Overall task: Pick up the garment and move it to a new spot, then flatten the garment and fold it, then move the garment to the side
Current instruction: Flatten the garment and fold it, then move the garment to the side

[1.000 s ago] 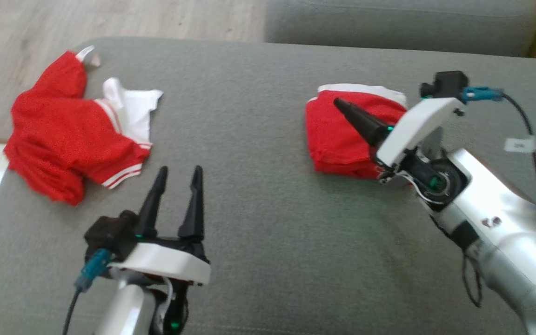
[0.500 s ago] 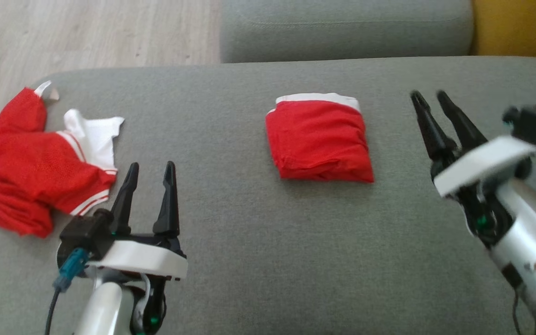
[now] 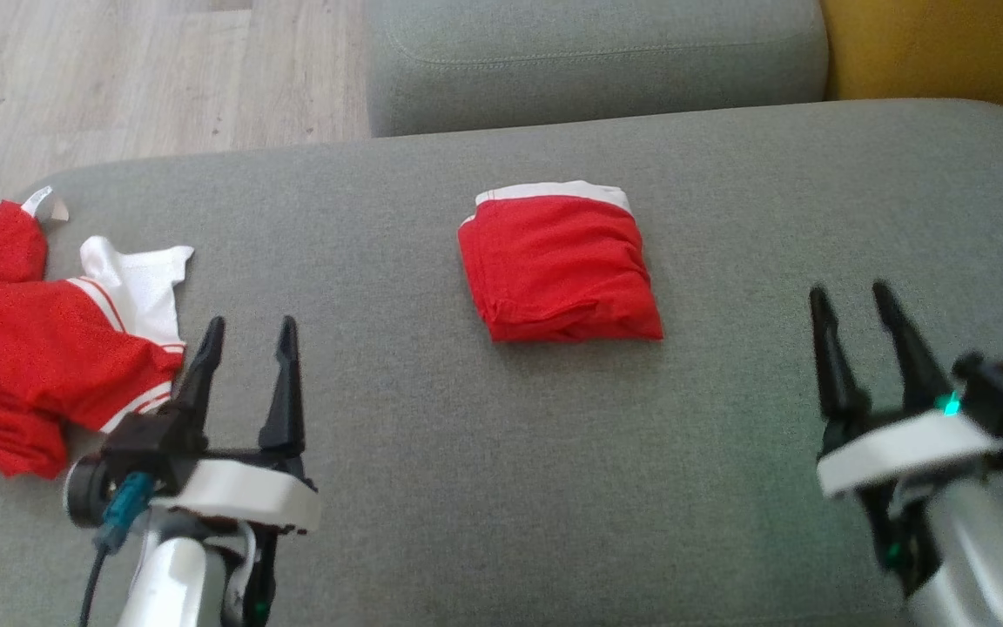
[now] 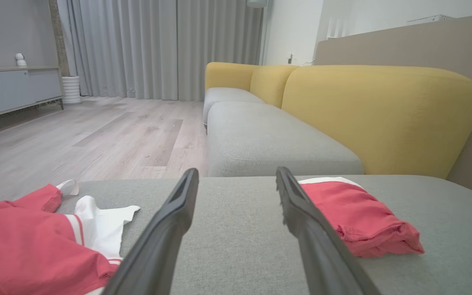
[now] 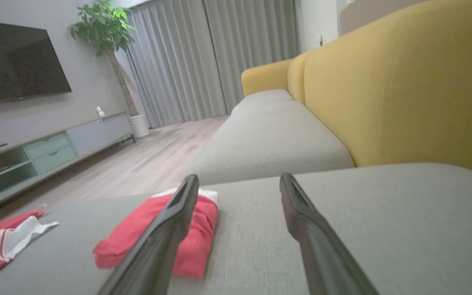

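2 red garments on 1 grey sofa seat (image 3: 467, 488), folded garment (image 3: 561, 268) at centre, crumpled garment (image 3: 31, 348) at L edge, 2 claws, left claw (image 3: 249, 324) & right claw (image 3: 848, 289) both wide open, holding nothing

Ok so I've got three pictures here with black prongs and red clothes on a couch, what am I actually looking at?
This is a two-armed robot. One picture looks down from a camera on its head; the other two come from cameras on its wrists, looking along each arm's two dark fingers. The left gripper and right gripper are both open and hold nothing. On the grey sofa seat lie a folded red garment in the middle and a crumpled red and white garment at the robot's left.
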Robot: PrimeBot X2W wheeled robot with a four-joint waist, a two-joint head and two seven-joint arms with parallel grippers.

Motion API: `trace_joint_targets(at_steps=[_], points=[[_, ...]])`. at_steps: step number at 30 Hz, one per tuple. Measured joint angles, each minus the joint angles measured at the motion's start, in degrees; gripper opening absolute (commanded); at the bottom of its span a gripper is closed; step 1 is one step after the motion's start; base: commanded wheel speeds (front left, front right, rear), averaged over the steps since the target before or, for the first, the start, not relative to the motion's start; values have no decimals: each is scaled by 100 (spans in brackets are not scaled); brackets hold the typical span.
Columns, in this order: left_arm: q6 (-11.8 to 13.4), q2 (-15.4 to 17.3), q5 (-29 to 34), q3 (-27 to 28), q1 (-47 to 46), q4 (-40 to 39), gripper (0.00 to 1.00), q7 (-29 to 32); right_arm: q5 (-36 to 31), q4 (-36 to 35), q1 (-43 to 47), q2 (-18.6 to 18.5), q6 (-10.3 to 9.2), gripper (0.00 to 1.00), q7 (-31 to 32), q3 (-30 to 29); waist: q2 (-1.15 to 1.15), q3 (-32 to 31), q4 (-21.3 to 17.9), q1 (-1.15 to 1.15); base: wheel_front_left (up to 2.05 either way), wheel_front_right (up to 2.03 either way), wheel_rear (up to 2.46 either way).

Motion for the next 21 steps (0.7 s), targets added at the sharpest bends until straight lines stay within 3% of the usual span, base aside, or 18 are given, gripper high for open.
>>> trace_joint_targets(at_steps=[6, 21], points=[[-10, -2, 69, 122, 100, 97, 100, 0, -702, -163, 634, 474, 0, 100, 0, -381, 0, 87, 8, 0, 0, 0, 0], [-62, -27, 120, 136, 81, 96, 100, 0, -1133, -408, 580, 570, 0, 100, 316, -773, -1, 311, 158, 0, 0, 0, 0]])
